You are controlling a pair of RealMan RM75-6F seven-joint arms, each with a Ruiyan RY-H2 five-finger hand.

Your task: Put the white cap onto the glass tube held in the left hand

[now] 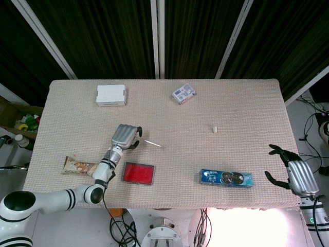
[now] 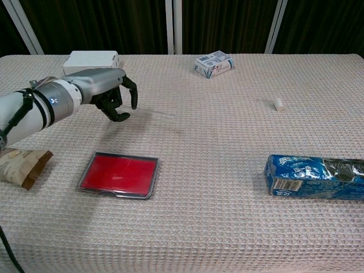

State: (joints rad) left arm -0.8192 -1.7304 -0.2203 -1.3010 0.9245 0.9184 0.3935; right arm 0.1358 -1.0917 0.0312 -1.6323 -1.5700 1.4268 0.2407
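Woven tabletop [image 1: 241, 108] under dark curtains: the left hand [image 1: 125, 137] has its fingers curled round the glass tube [image 1: 152, 143] — thin, brittle, slippery. The right hand [image 1: 296, 176] hangs spread and empty, well apart from the white cap [image 1: 215, 128] — tiny, light, best pinched by its sides.

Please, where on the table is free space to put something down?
The table is bare in the middle, between the red case, the white cap and the blue packet. The far right corner is also free. The left side is crowded around the left robot hand.
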